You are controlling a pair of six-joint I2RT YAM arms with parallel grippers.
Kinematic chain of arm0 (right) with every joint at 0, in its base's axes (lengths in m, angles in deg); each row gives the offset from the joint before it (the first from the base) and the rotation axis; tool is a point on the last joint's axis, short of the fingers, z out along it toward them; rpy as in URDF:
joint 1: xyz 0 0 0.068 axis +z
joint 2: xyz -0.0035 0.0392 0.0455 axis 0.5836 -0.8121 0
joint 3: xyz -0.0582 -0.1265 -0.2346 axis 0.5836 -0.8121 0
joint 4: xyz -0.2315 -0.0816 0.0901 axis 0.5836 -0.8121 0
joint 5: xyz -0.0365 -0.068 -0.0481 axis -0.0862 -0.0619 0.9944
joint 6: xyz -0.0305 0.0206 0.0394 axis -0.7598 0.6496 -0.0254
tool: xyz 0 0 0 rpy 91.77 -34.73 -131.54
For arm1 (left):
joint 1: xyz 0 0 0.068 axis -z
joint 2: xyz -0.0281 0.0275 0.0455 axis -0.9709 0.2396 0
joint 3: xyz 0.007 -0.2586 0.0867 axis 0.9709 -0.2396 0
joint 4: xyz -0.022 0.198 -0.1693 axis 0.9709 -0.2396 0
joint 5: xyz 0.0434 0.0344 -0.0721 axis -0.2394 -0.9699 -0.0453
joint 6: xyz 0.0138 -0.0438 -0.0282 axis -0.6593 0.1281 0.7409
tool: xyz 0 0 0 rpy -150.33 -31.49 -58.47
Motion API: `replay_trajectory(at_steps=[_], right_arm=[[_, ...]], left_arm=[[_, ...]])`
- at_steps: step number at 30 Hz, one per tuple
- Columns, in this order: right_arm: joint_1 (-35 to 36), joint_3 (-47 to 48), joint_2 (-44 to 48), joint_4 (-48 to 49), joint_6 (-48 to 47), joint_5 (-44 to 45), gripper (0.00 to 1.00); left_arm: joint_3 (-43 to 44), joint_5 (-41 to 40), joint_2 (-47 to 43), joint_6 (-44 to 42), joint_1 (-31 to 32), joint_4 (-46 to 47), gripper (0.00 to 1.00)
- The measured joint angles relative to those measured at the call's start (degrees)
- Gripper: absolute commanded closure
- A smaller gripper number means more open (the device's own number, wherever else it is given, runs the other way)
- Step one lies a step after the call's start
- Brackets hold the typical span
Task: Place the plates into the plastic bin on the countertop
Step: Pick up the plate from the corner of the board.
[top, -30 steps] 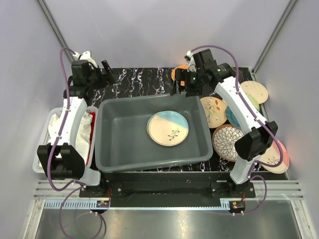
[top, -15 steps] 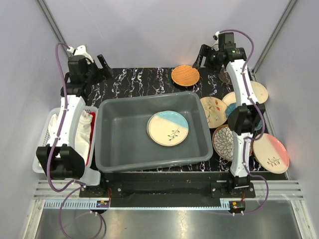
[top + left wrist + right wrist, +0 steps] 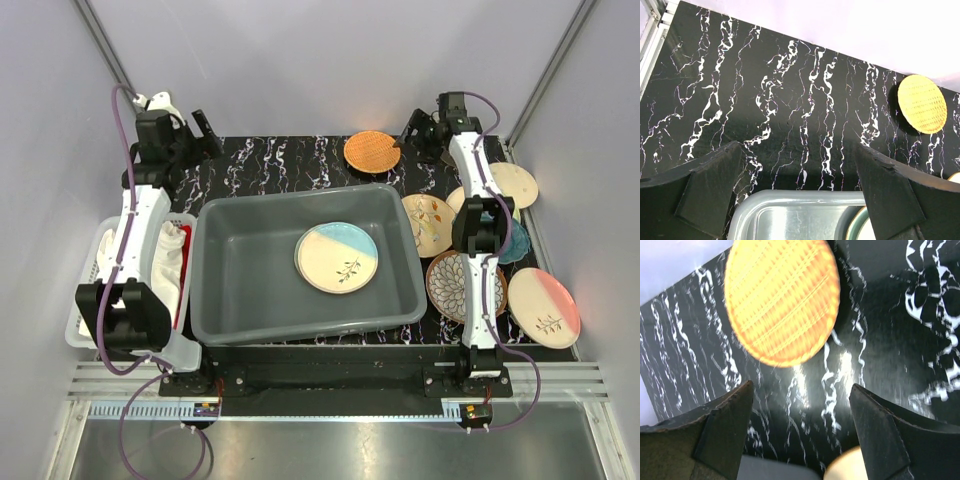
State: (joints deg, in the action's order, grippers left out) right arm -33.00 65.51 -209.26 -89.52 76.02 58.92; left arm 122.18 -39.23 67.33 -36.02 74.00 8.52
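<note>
The grey plastic bin (image 3: 207,268) sits mid-countertop (image 3: 280,160) and holds a cream-and-blue plate (image 3: 337,257). An orange woven plate (image 3: 372,152) lies behind the bin. My right gripper (image 3: 408,133) hovers just right of it, open and empty. In the right wrist view the orange plate (image 3: 782,300) lies ahead of the open right gripper (image 3: 800,390). My left gripper (image 3: 204,130) is open and empty above the back left of the countertop. In the left wrist view the left gripper (image 3: 797,150) looks over the bin's rim (image 3: 800,200) towards the orange plate (image 3: 921,103).
Right of the bin lie a peach leaf-sprig plate (image 3: 430,224), a dark patterned plate (image 3: 455,285), a cream-and-pink plate (image 3: 544,307), a cream plate (image 3: 514,184) and a teal plate (image 3: 512,246). A white mesh basket (image 3: 88,300) with cloth stands left of the bin.
My right arm has swung from above the bin's back edge out to the back right, uncovering the orange plate. The left arm has shifted only slightly.
</note>
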Motion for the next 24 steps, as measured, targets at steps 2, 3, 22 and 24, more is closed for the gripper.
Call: replay_trajectory(at_steps=[2, 3, 22, 24], right_arm=[[-0.35, 0.0, -1.62, 1.86, 1.36, -0.48, 0.16], [-0.46, 0.0, -2.58, 2.82, 2.4, -0.9, 0.16], [-0.48, -0.42, -13.09, 18.45, 19.28, -7.67, 0.25], [-0.46, -0.42, -13.66, 20.15, 21.16, -8.07, 0.31]], left_arm=[[0.0, 0.33, 0.04, -0.02, -0.11, 0.0, 0.01], [0.0, 0.46, 0.11, -0.07, -0.11, 0.0, 0.01], [-0.07, 1.49, 1.38, -0.63, -0.46, -0.04, 0.01], [-0.09, 1.64, 1.38, -0.92, -0.48, -0.04, 0.01]])
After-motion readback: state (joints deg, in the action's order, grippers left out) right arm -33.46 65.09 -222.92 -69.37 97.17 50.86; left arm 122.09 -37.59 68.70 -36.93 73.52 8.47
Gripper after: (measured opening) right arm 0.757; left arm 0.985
